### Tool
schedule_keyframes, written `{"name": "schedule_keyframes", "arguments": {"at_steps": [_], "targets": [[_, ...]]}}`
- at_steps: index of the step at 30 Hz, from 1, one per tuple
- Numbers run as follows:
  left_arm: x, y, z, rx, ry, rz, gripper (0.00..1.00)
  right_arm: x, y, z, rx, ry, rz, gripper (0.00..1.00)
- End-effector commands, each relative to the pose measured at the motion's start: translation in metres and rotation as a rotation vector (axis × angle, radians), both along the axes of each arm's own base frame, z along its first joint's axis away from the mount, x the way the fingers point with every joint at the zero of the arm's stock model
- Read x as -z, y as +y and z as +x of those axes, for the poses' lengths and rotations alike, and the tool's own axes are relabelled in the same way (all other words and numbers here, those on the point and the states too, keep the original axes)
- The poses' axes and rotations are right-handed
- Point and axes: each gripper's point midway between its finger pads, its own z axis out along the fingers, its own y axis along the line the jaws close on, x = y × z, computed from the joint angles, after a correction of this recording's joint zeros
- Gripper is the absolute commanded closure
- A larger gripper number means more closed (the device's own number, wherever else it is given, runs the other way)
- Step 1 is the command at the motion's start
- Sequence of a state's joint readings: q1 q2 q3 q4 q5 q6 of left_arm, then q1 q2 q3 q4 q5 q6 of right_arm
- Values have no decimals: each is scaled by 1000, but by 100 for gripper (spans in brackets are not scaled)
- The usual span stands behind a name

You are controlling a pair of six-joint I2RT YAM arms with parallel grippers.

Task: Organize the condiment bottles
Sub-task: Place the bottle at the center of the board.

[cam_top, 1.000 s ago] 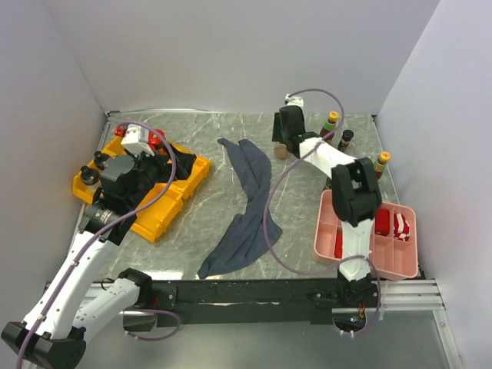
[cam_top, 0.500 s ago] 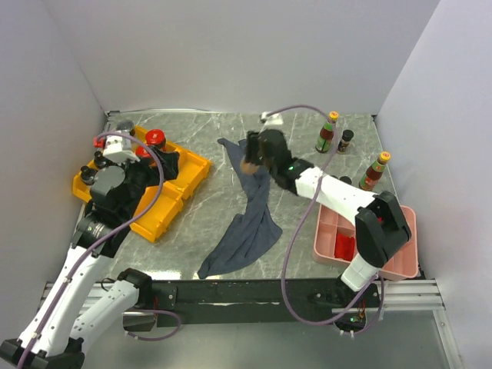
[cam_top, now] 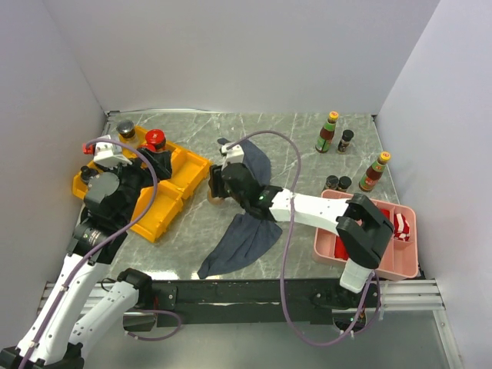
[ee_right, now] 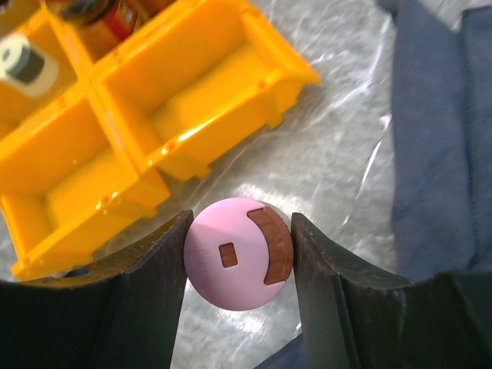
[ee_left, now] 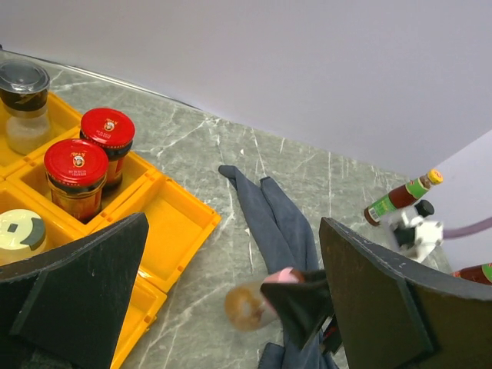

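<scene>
The right tool [cam_top: 217, 188] is shown pinching a pink-capped shaker [ee_right: 234, 265], with one finger pressed against each side of the cap. The shaker is held over the bench [cam_top: 300, 154], just beside the right corner of the yellow tray [ee_right: 192, 77] and between that tray and the grey-blue cloth [cam_top: 246, 231]. Its base is clear of the bench. The right arm is stretched across the cloth.

The left tool [ee_left: 231, 231] is shown spread wide, with nothing between its fingers, and is poised above the yellow tray. Two red-lidded jars [ee_left: 108, 131] are seated upright, side by side, in a far compartment of that tray. A grey-lidded shaker [ee_left: 23, 77] is set in the compartment beyond them, and a yellow-capped jar [ee_left: 19, 229] in a nearer one.

At the far right of the bench, a slim sauce bottle [cam_top: 328, 132] and a black-capped bottle [cam_top: 346, 140] are stood just beside each other. A second slim bottle [cam_top: 375, 171] is placed near the right wall. Two tiny black-capped bottles [cam_top: 338, 183] are stood together at the far edge of the pink tray [cam_top: 400, 265].
</scene>
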State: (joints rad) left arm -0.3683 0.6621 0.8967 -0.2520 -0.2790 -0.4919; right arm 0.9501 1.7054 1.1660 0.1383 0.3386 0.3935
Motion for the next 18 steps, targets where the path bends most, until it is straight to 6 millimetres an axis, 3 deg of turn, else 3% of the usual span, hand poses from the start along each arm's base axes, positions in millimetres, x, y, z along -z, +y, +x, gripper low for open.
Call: {"name": "schedule_keyframes", "arguments": {"at_steps": [1, 9, 18], "targets": [[-8, 1, 1, -8, -29, -16, 1, -3, 8, 3, 52, -44, 28, 46], [-10, 0, -2, -2, -40, -25, 0, 33, 29, -20, 61, -35, -16, 42], [-5, -2, 2, 6, -23, -17, 0, 46, 38, -28, 88, -46, -77, 26]]}}
